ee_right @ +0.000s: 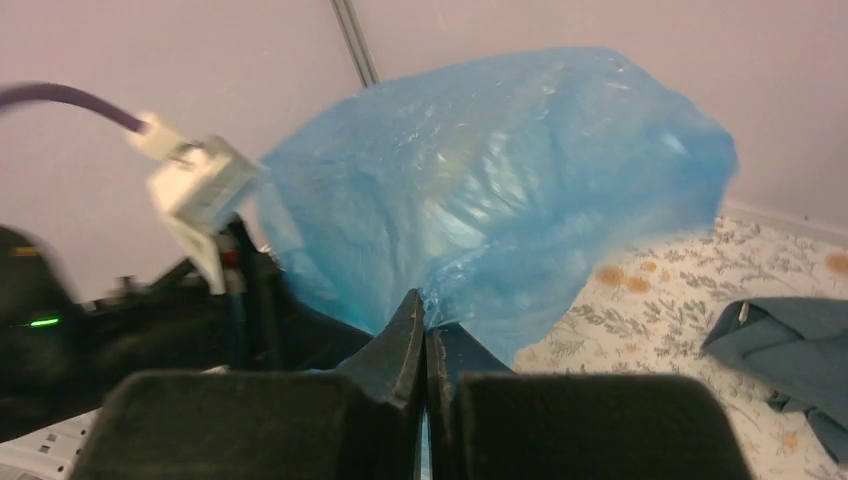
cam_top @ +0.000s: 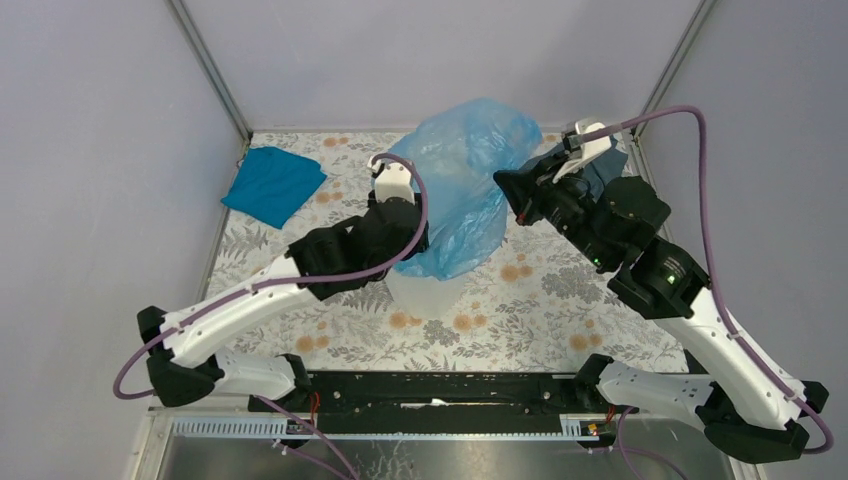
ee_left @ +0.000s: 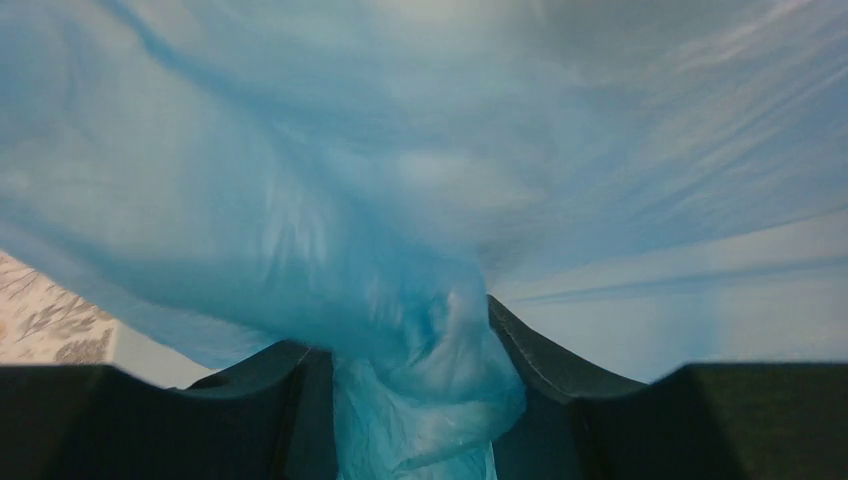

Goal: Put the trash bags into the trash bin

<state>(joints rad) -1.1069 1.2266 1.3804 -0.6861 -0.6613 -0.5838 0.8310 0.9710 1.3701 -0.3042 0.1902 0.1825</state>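
Trash bag (cam_top: 462, 180) billows light blue over the table toward 12 o'clock, hanging right above the trash bin (cam_top: 425, 292), whose white wall shows beneath it. Your left gripper (ee_left: 415, 400) has its jaws partly closed around a bunched wad of the film on the bag's 8 o'clock side. Your right gripper (ee_right: 425, 345) pinches a thin fold at 3 o'clock, jaws almost touching. A teal cloth (cam_top: 272, 185) lies at 10 o'clock.

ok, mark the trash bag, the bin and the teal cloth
trash bag (cam_top: 465, 160): top external view, middle of the billowed film.
trash bin (cam_top: 425, 295): top external view, white wall below the bag.
teal cloth (cam_top: 272, 185): top external view, its centre.
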